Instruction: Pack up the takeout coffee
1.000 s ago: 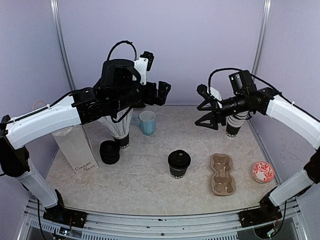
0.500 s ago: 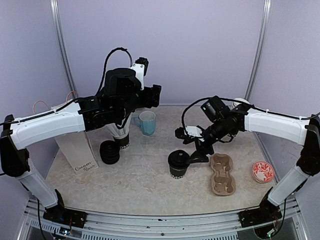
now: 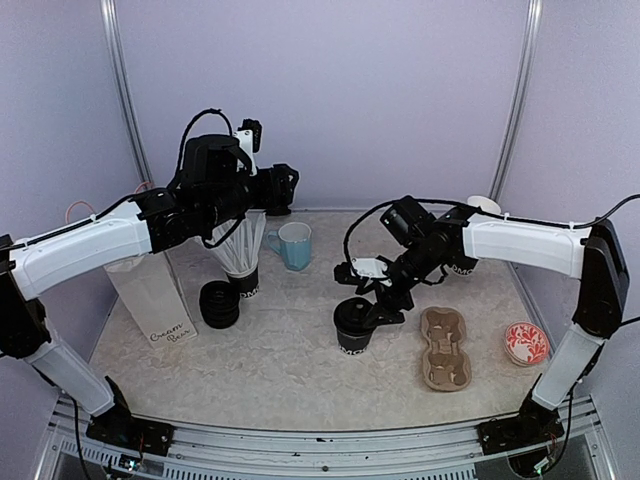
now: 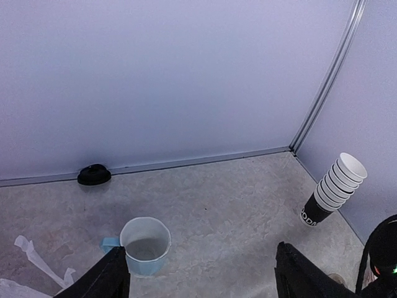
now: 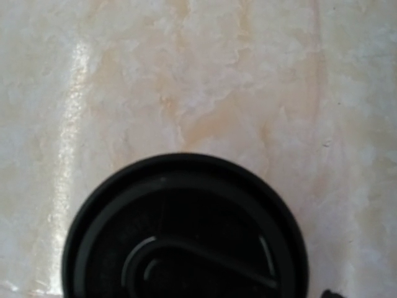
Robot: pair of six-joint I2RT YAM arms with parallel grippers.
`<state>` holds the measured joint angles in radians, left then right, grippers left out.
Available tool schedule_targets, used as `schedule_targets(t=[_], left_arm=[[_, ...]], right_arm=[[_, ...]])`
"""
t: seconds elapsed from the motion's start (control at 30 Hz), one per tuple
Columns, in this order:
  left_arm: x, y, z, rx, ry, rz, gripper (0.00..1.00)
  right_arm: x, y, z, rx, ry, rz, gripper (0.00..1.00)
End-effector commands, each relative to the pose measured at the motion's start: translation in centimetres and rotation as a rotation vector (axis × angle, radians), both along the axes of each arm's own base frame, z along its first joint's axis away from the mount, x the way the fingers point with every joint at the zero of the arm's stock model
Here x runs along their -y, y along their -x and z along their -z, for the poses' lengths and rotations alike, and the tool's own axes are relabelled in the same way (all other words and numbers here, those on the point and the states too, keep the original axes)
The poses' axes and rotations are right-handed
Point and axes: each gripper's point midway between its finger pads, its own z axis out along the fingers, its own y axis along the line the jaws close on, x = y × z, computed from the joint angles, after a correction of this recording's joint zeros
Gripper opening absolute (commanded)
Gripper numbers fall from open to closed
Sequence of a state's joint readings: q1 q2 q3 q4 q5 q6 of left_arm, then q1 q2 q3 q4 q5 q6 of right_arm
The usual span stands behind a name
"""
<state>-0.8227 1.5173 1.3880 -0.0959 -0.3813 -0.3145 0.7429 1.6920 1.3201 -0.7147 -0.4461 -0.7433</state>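
Nearest the arm bases lie a cardboard cup carrier and a red-patterned disc. Just left of the carrier stands the takeout coffee, lidded and upright on the table. The right gripper hangs directly over its lid with fingers spread; contact cannot be told. Farther left are a stack of black lids and a white paper bag. Beyond stand a light blue mug and a stack of cups. The left gripper is raised, wide apart and empty.

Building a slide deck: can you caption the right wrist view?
Straight down on the lidded takeout coffee, pale marbled table around it.
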Motion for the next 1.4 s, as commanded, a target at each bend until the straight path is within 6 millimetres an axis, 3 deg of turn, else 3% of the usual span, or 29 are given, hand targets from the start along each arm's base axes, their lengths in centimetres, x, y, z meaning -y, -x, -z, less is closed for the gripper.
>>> schedule_targets(t=[0.0,0.23,0.53,0.67,0.83,1.03,1.17,1.37], left_arm=[[0.1,0.3,-0.1,-0.006,0.028,0.034,0.79],[0.3,0.2,0.6,-0.020,0.016,0.044,0.79],[0.0,0.4,1.3,-0.042,0.001,0.040,0.79],[0.0,0.7,1.7,-0.061,-0.040,0.058,0.81],[-0.3,1.3,2.9,-0.104,-0.141,0.054,0.84],[1.5,3.0,5.2,-0.131,-0.269,0.083,0.86],[2.4,4.0,6.1,-0.128,-0.317,0.106,0.85],[3.1,4.5,6.0,-0.136,-0.297,0.150,0.84]], right_arm=[[-0.7,0.7,-0.1,-0.026,0.016,-0.033,0.83],[-1.1,1.2,1.0,-0.066,0.034,-0.041,0.87],[-1.8,-0.5,-0.1,-0.069,0.025,0.017,0.69],[-0.8,-4.3,-1.7,-0.045,-0.010,0.111,0.67],[1.7,-11.9,-3.7,0.012,-0.053,0.292,0.66],[4.9,-20.1,-4.6,-0.005,-0.112,0.528,0.66],[5.8,-23.1,-4.4,-0.023,-0.128,0.606,0.66],[5.8,-25.1,-2.5,-0.067,-0.107,0.664,0.67]])
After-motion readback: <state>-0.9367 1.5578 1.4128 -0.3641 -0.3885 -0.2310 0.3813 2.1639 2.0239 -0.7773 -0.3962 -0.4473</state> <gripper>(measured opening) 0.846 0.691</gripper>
